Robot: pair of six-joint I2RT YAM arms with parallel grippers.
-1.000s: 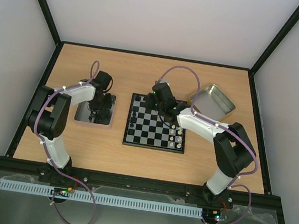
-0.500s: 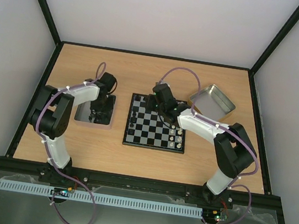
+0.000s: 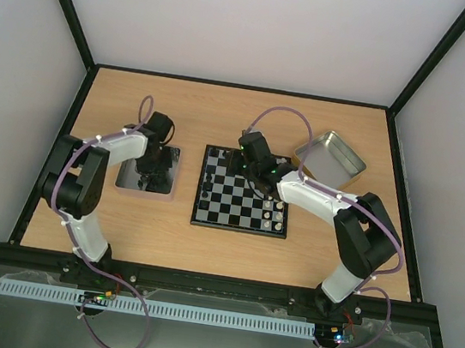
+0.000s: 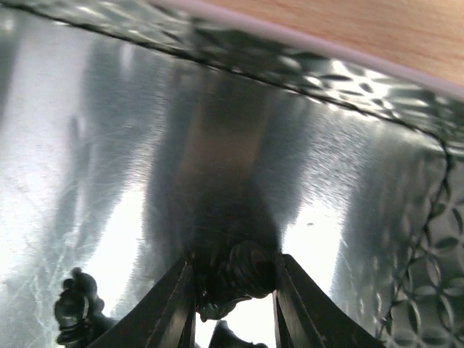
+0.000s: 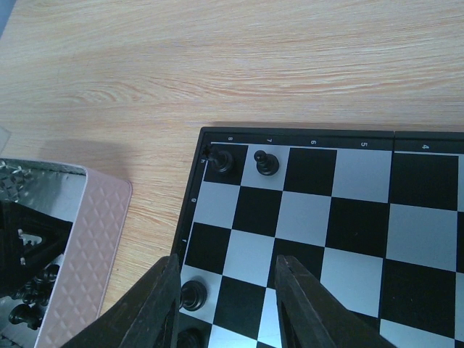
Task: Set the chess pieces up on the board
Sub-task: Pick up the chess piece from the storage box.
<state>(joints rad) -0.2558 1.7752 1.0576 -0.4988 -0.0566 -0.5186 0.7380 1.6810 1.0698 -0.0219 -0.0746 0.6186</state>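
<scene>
The board [image 3: 238, 226] lies mid-table, with black chess pieces [image 3: 207, 181] along its left side and pale pieces [image 3: 273, 215] on its right. My left gripper [image 3: 154, 172] is down in the pink-rimmed metal tray [image 3: 128, 178]. In the left wrist view the left gripper [image 4: 232, 270] is shut on a black chess piece [image 4: 248, 268] just over the tray floor, and another black piece [image 4: 75, 306] stands to the left. My right gripper [image 5: 228, 293] is open and empty above the board's far left part. A black piece stands on the far left corner square.
A second shiny metal tray [image 3: 331, 156] sits at the back right. In the right wrist view the pink tray rim [image 5: 81, 246] lies left of the board, with several black pieces [image 5: 30, 291] inside. Bare wooden table surrounds the board.
My left gripper shifted a little back and to the right within the tray, then returned. My right gripper edged slightly right over the board.
</scene>
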